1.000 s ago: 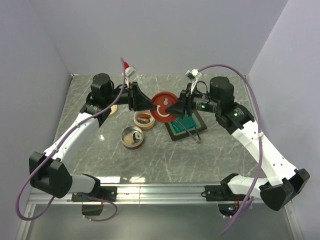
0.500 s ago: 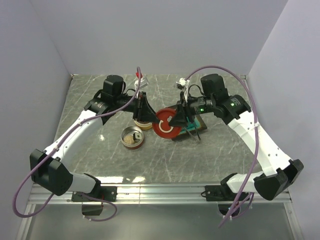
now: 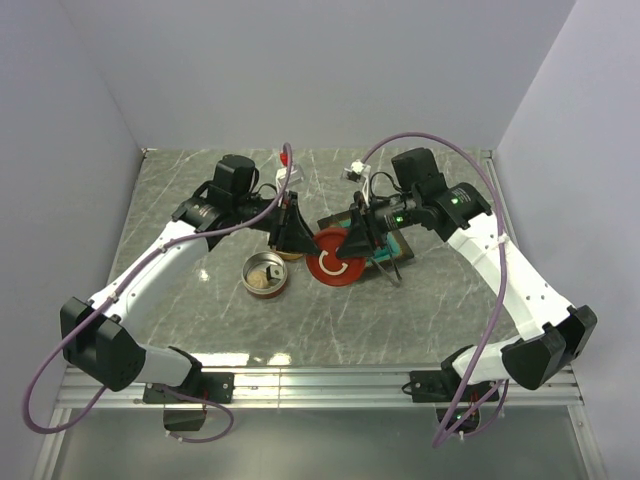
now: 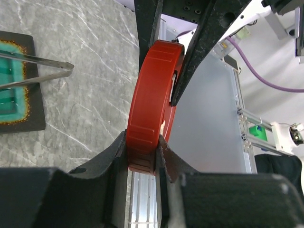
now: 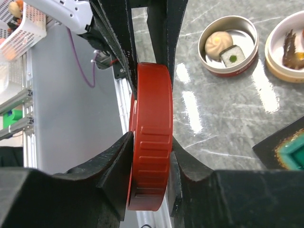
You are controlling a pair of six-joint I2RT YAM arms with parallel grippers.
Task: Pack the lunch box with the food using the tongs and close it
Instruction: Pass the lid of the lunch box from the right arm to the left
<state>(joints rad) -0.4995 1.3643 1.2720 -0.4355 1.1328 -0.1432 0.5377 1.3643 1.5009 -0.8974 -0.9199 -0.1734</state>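
The red round lunch box lid [image 3: 335,266] hangs on edge above the table, clamped from both sides. My left gripper [image 4: 142,154] is shut on its rim, and my right gripper [image 5: 151,164] is shut on the opposite rim. In the top view, the left gripper [image 3: 300,240] and right gripper [image 3: 352,243] face each other across it. A metal lunch box tin [image 5: 229,45] holds food, a pale round bun [image 5: 217,42] and a white cube [image 5: 232,56]. A second tin [image 5: 287,47] holds dark brown and orange pieces. The tongs [image 4: 38,71] lie on the teal tray [image 4: 14,102].
The teal tray [image 3: 392,246] with a dark rim sits right of centre, behind the lid. One open tin [image 3: 265,275] stands front left of the grippers. The aluminium rail [image 3: 320,385] runs along the near table edge.
Both arms have carried the lid from above the tray toward the near side. The right gripper's jaws have narrowed onto the lid's rim. The left grip is unchanged.
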